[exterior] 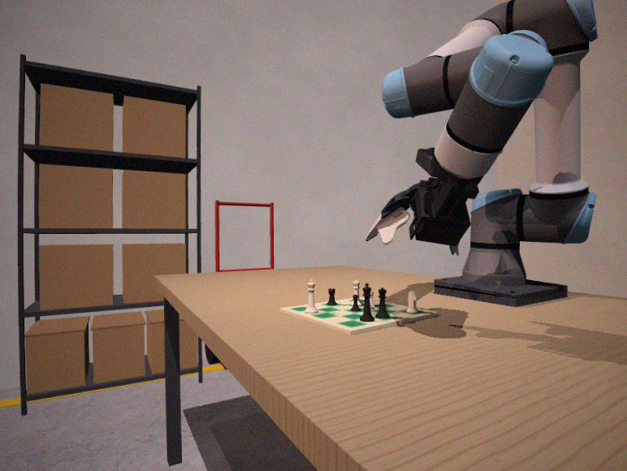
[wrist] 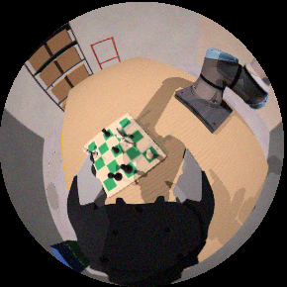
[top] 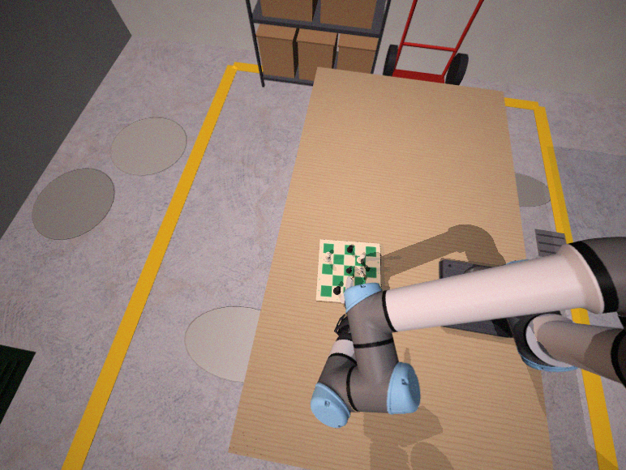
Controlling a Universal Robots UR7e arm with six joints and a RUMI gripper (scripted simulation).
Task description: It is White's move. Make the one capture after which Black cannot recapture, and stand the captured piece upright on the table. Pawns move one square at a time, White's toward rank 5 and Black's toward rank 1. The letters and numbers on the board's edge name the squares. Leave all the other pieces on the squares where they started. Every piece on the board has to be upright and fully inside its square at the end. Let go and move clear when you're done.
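Note:
The board (top: 328, 279) (exterior: 350, 332) lies on the table with its pieces upright. A tall white piece (exterior: 311, 298) (top: 328, 257) stands near one edge. A black rook (exterior: 331, 296) (top: 349, 249) (wrist: 106, 133), a small black pawn (exterior: 355, 304) (top: 349, 270) (wrist: 116, 149) and a second tall white piece (exterior: 356, 287) stand farther in, with a small white piece beside them. A black king (exterior: 366, 306) (top: 337, 290) and a black queen (exterior: 382, 305) (wrist: 127, 168) stand side by side. A white knight (exterior: 412, 302) (wrist: 150, 154) is near a corner. My gripper (exterior: 420, 246) (wrist: 138, 151) is open and empty, above the board's near side.
The arm's dark base plate (exterior: 537, 293) (wrist: 213, 120) stands on the table (top: 405, 151) (exterior: 456, 384) beside the board. The arm hides the board's near right corner in the top view. A shelf of boxes (exterior: 75, 273) and a red hand truck (exterior: 245, 204) stand beyond the table.

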